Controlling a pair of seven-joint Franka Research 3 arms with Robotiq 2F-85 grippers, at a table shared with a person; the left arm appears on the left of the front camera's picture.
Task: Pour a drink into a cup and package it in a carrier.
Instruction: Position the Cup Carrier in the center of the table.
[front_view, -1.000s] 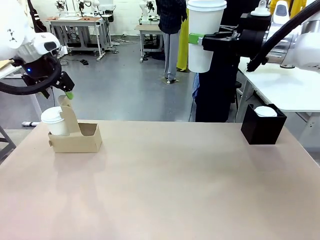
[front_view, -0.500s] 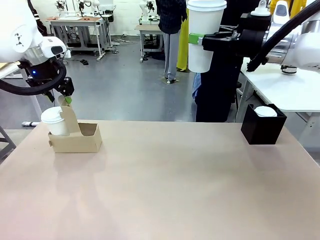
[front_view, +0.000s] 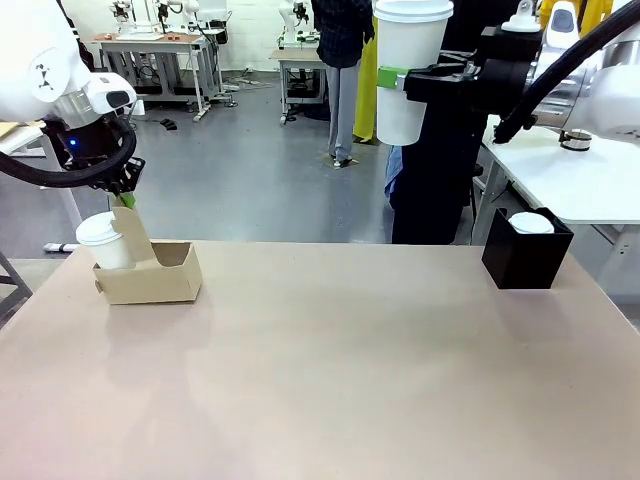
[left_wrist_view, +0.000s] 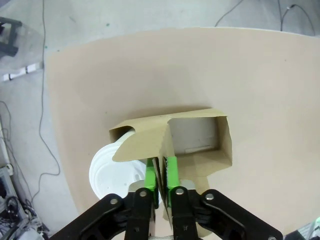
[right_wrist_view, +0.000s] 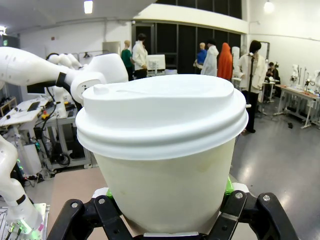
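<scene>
The brown cardboard carrier (front_view: 150, 275) rests at the table's far left with a lidded white cup (front_view: 104, 241) in its left slot; the right slot (left_wrist_view: 197, 134) is vacant. My left gripper (front_view: 124, 198) is shut on the top of the carrier's upright handle panel (left_wrist_view: 161, 165), its green pads (left_wrist_view: 171, 172) pressed on both faces. High over the far edge, my right gripper (front_view: 403, 78) is shut on a second lidded white cup (front_view: 408, 65), held upright; this cup (right_wrist_view: 162, 150) looms close in the right wrist view. The drink and carafe are out of view.
A black square box (front_view: 525, 248) with a white lid inside stands at the table's far right. A person in dark clothes (front_view: 430, 170) stands behind the far edge. The tan tabletop (front_view: 330, 370) stretches bare between carrier and box.
My left gripper has come down and leftward and closed on the carrier's handle panel, nudging the carrier slightly left. The right arm with its cup has held still.
</scene>
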